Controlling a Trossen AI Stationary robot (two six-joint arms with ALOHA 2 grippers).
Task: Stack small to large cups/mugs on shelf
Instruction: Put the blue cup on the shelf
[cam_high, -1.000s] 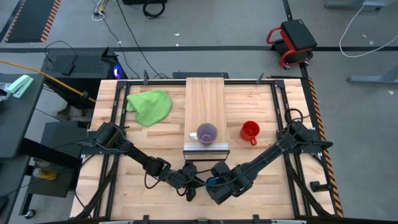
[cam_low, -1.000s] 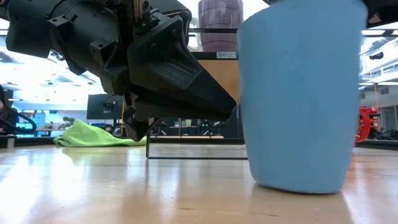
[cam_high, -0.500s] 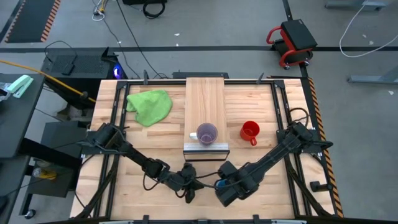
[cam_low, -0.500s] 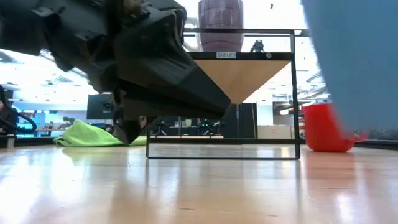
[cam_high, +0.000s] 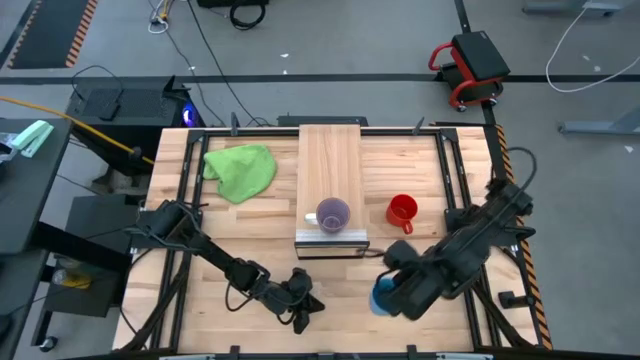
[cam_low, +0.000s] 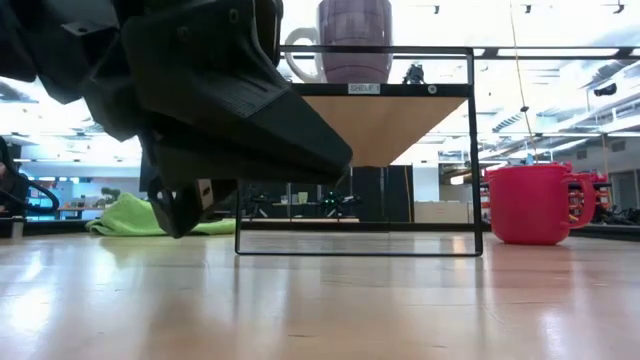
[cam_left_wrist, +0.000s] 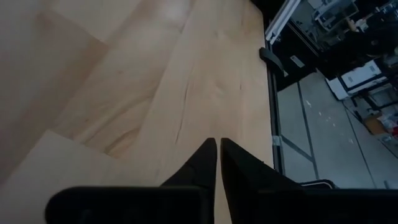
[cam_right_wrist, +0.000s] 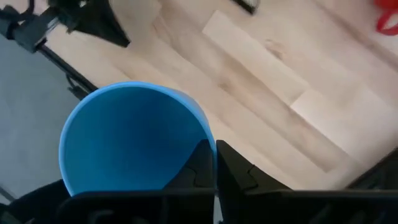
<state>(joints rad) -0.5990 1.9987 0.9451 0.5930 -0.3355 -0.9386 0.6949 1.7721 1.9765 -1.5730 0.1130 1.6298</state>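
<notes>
We have the blue cup (cam_high: 384, 297) pinched by its rim in our right gripper (cam_high: 392, 292) at the table's five o'clock, mid-carry, and next must lift it toward the purple cup (cam_high: 333, 214) on the shelf (cam_high: 331, 160); our left gripper (cam_high: 303, 312), jaws nearly closed and empty, waits at six o'clock.

You get bright, even overhead light on the worktop (cam_high: 250, 240), with soft shadows. In the low view, ceiling lights blow out the background and the near left gripper (cam_low: 200, 120) looms dark and blurred.
</notes>
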